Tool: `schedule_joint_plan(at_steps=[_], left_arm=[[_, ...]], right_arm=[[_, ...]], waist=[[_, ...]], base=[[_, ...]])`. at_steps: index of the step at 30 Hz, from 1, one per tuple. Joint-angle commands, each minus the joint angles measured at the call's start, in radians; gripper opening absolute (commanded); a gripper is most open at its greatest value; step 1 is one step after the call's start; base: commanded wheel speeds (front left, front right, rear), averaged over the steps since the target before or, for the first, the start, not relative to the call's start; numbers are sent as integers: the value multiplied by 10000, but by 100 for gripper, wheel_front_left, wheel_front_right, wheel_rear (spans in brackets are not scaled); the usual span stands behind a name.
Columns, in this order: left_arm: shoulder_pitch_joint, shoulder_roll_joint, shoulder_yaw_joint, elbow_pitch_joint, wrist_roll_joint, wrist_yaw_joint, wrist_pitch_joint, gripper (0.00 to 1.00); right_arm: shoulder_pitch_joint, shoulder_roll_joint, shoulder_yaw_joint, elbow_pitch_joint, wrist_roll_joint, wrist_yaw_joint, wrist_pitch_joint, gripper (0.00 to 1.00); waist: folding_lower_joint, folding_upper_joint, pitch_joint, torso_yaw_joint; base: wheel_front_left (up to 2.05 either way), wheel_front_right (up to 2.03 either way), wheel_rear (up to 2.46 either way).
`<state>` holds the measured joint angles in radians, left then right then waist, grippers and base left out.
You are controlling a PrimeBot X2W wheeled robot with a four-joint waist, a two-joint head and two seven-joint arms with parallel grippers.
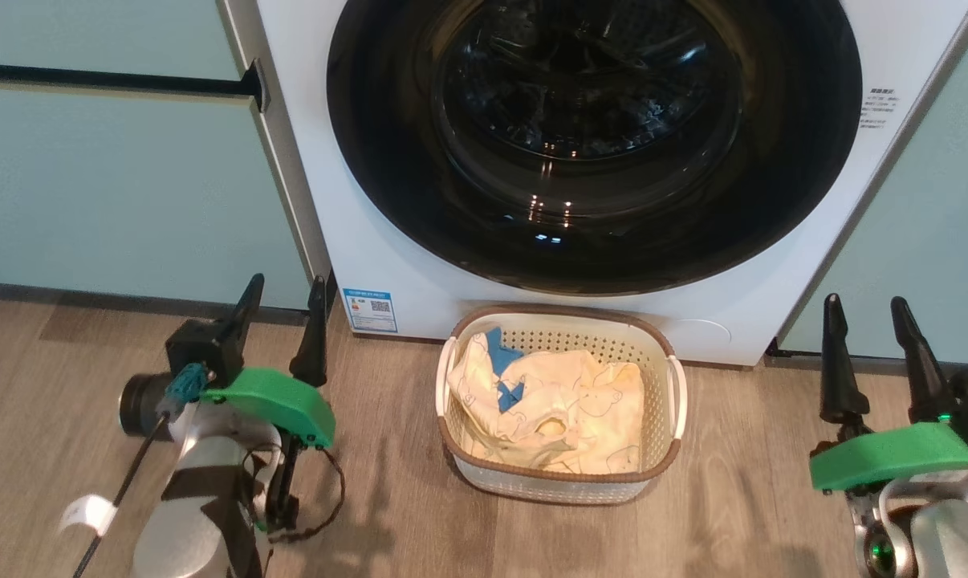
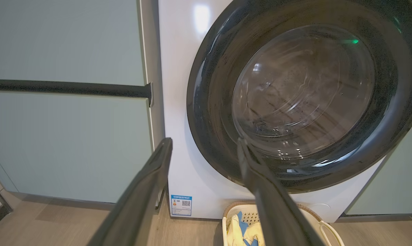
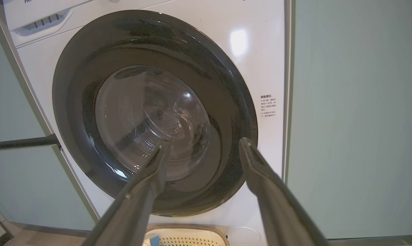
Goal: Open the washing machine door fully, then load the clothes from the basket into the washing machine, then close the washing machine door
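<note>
**Door shut, basket full: step one not begun**

I judge we are at the very start. The washing machine door [image 1: 595, 144] sits closed and flush against the washing machine [image 1: 347, 233], filling the upper middle of the head frame, so opening it comes first.

My left end effector [image 1: 286, 279] is at the lower left of the frame and my right end effector [image 1: 865, 299] at the lower right. Both have their fingers spread apart and hold nothing, and both are well clear of the door.

I cannot make out a handle or recess on the black ring, so the next move calls for finding the edge that pulls free, hooking a finger behind it, and swinging it wide without catching the basket [image 1: 675, 377] below.

The count:
- one washer
- one door
- one basket, on the floor [image 1: 388, 514] just in front of the machine at bottom centre
- two end effectors
- one blue sticker [image 1: 369, 310]

The clothes [image 1: 568, 405] lie in the basket as one pale yellow heap with blue parts, and I cannot tell how many pieces it holds.
</note>
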<state>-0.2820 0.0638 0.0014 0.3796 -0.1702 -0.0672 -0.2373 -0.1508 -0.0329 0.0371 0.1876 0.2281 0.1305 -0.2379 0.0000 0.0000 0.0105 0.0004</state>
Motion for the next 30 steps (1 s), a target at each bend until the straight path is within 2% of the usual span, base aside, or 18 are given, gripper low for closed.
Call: schedule_joint_plan(at_steps=[1, 5, 10, 30], left_arm=[[-630, 211, 376, -262, 307, 4, -142, 100], [-747, 193, 423, -247, 638, -42, -245, 100], [-745, 158, 428, -101, 513, -189, -245, 100], [-768, 122, 515, 280, 530, -348, -245, 100]], right_arm=[[-530, -165, 234, -282, -258, 2, -136, 100], [-601, -174, 258, -151, -492, 2, -239, 100], [-569, -174, 210, 289, 117, 2, -239, 100], [-593, -173, 396, 863, 127, 2, -239, 100]], waist=[[0, 0, -5, 0], [0, 0, -18, -2], [0, 0, -69, 1], [0, 0, -187, -7]], base=[[0, 0, 0], [0, 0, 0], [0, 0, 0], [0, 0, 0]])
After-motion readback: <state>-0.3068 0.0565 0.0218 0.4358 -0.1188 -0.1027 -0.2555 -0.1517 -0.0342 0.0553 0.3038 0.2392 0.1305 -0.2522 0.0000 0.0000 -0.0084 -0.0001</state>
